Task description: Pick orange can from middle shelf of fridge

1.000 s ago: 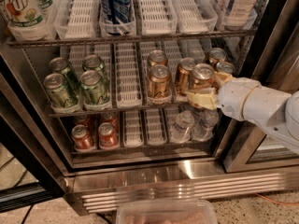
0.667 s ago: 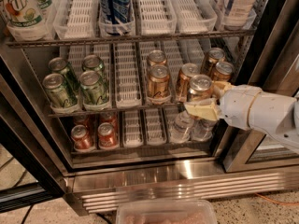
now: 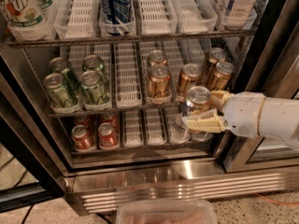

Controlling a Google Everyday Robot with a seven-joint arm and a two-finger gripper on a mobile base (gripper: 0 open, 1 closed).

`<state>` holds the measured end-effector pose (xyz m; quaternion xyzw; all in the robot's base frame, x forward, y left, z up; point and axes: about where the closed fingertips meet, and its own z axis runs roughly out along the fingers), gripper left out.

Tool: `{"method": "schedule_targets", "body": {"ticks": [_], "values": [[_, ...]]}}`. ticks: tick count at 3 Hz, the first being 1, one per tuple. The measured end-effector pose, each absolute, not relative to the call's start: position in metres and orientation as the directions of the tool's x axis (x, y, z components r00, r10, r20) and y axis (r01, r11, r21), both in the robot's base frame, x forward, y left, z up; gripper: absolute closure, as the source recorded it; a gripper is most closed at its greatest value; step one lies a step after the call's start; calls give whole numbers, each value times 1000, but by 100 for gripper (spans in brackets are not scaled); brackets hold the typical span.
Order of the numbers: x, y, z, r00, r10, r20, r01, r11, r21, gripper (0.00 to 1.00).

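Your gripper, a white arm tipped with cream plastic fingers, reaches in from the right edge of the large stainless-steel fridge. It is at the right end of the dark front rail of the middle shelf.

The fingers are closed around one copper-orange metal can with a silver top. One finger lies across its lower front and the other runs behind it on the right. The can stands about upright and overlaps the front rail. I judge it lifted clear of its whitish ribbed lane and drawn toward the door opening, though you cannot see its base.

- **Done, by the look of it:** the reach, the choice of can and the grasp.
- **Left:** carry the can fully out past the shelf's front edge and the dark door frame on the right, without tilting it.

Five more orange cans sit in the lanes behind and beside the held one, and the nearest is just to its left. Keep your withdrawal straight so it does not get clipped.

The green cans at the shelf's left end and the red cans on the lowest tier are well apart from your gripper.
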<state>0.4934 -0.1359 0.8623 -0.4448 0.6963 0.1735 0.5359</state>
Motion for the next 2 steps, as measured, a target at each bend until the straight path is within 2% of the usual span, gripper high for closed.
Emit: {"method": "schedule_targets", "body": {"ticks": [2], "values": [[450,-109,894,39,-343,-938,-930,331,-160,100]]}}
